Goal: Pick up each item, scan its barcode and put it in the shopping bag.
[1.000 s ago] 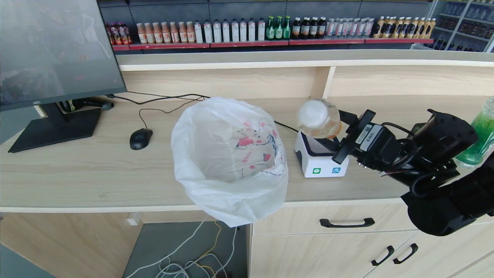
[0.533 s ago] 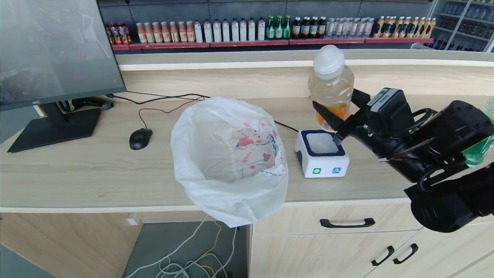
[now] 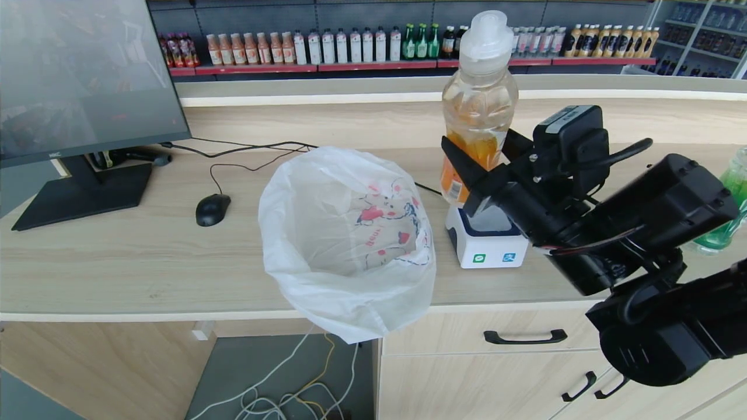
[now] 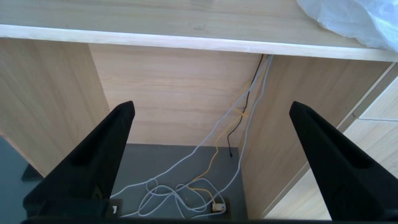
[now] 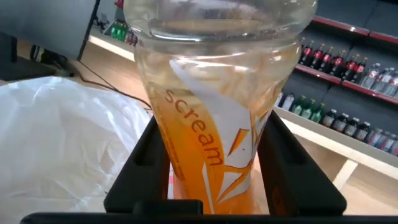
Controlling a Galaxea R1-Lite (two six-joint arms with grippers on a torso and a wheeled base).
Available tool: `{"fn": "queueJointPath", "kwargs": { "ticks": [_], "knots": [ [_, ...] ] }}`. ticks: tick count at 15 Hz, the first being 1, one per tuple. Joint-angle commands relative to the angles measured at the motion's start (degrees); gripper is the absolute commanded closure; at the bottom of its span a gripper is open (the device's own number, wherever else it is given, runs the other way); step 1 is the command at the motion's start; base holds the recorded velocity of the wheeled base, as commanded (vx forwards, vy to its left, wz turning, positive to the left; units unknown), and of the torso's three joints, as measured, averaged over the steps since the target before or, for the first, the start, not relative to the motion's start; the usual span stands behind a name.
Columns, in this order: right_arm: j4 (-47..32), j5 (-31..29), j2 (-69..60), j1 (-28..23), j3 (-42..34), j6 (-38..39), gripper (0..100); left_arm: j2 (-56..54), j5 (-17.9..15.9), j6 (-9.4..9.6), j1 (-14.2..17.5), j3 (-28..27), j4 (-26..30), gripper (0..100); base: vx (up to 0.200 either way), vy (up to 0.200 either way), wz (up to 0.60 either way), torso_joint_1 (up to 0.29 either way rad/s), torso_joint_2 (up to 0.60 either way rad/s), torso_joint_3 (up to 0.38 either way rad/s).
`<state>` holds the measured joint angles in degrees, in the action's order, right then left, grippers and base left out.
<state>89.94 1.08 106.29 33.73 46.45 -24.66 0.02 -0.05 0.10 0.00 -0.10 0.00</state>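
- The bottle [image 3: 480, 93] of orange drink stands upright in the air, cap up, with its base just above the scanner [image 3: 487, 248]. I judge the scanning step is over, as upright its label faces sideways, not down at the window.
- The right gripper [image 3: 478, 146] clamps the bottle's lower half, one finger on each side of the label. The right wrist view shows the right gripper [image 5: 217, 162] pressed against the bottle [image 5: 217, 93], low enough to leave the upper body free.
- The shopping bag [image 3: 350, 291] sits open on the counter [image 3: 117, 262], just to the left of the scanner, its mouth upward and its lower part sagging over the front edge.
- Nothing stands between bottle and bag. The soft rim nearest the scanner could catch the base on a low carry.
- A green bottle [image 3: 726, 198] waits behind the right arm.
- A mouse [image 3: 212, 209] and monitor [image 3: 87, 76] lie well left.
- The left gripper [image 4: 211, 112] hangs below the counter edge, fingers spread wide and empty.
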Motion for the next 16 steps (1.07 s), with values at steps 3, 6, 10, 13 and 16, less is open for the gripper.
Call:
{"fn": "queueJointPath", "kwargs": {
  "ticks": [3,6,10,13,16],
  "knots": [
    [0.06,-7.85,3.57,5.12,5.06,5.68,100,-0.02,-0.04,-0.01,0.0,0.01,0.0,0,0.0,0.0,0.0,0.0,0.0,0.0],
    [-4.07,-8.03,6.56,7.93,9.8,7.26,100,-0.02,-0.04,-0.01,0.0,0.01,0.0,0,0.0,0.0,0.0,0.0,0.0,0.0],
    [-4.86,-11.28,11.48,9.34,16.48,10.69,100,-0.02,0.05,-0.01,0.0,0.01,0.0,0,0.0,0.0,0.0,0.0,0.0,0.0],
    [-4.86,-13.13,11.31,9.25,16.57,12.18,100,-0.02,-0.04,-0.01,0.0,0.01,0.0,0,0.0,0.0,0.0,0.0,0.0,0.0],
    [-4.51,-13.39,10.96,9.25,17.01,14.03,100,-0.02,-0.04,-0.01,0.0,0.01,0.0,0,0.0,0.0,0.0,0.0,0.0,0.0]
  ]
}}
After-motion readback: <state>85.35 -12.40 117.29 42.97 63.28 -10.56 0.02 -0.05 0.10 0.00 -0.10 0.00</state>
